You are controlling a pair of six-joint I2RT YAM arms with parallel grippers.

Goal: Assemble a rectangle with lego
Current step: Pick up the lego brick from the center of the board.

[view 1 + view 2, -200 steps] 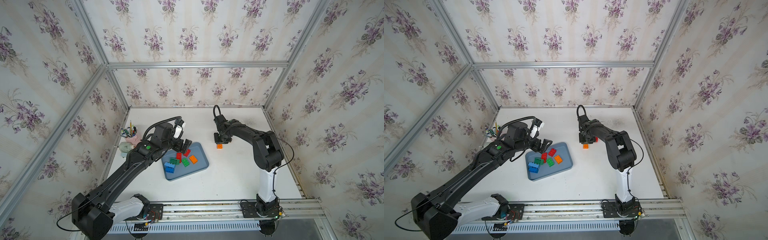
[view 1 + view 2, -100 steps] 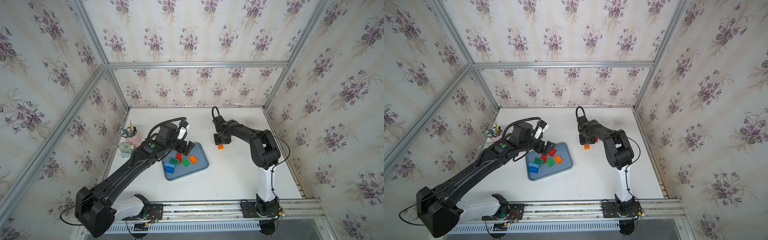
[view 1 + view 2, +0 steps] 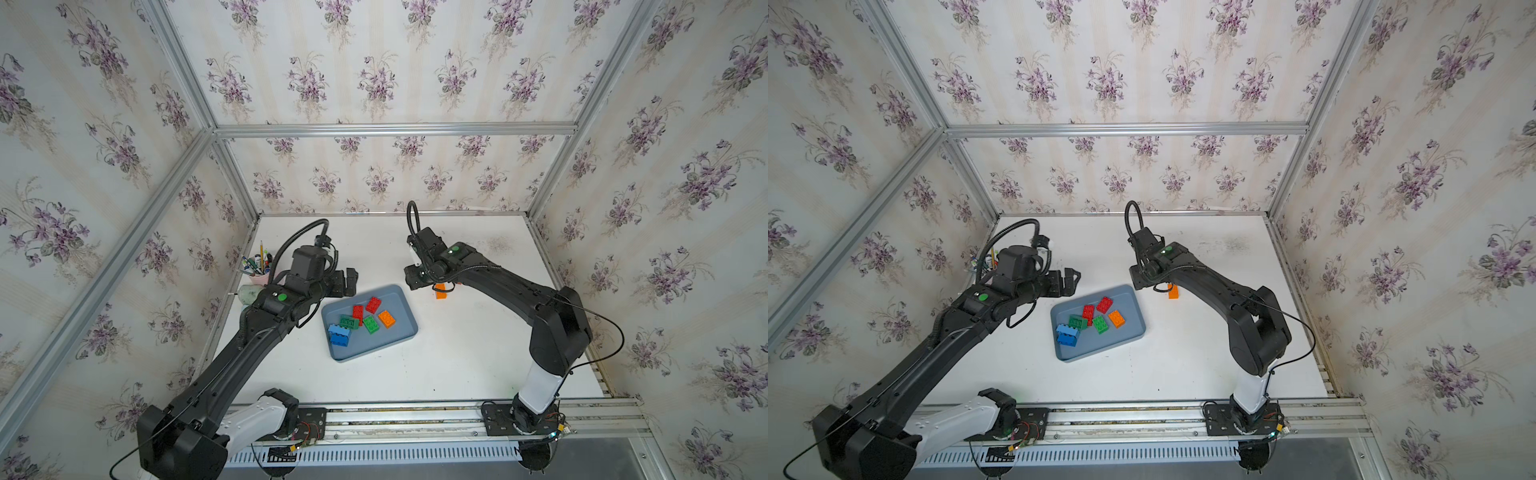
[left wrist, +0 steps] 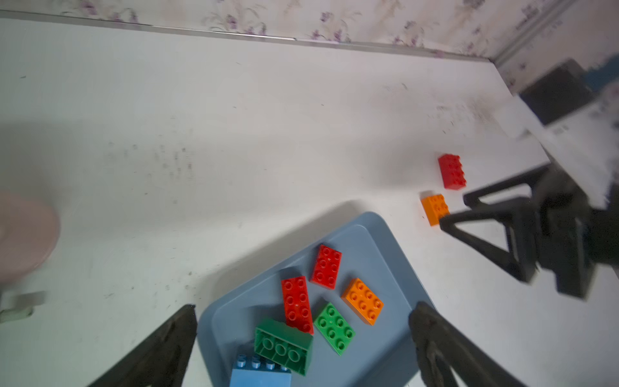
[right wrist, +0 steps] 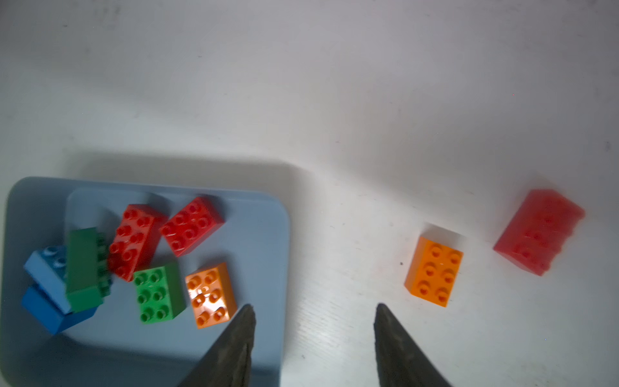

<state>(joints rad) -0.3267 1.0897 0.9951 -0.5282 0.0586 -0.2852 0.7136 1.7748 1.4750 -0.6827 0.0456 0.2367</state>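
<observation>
Now both stand spread and empty, the left tool (image 3: 348, 279) near a corner of the tray (image 5: 258, 234) that holds most lego bricks (image 5: 159, 289), the right tool (image 5: 315, 307) above the surface (image 5: 335, 100) between that tray and an orange brick (image 5: 434, 271) lying just beside a red brick (image 5: 539, 231).

Our left arm (image 3: 249, 340) stretches forward, jaws spread wide, nothing between them. Our right arm (image 3: 498, 282) folds inward, jaws partly apart, likewise empty.
</observation>
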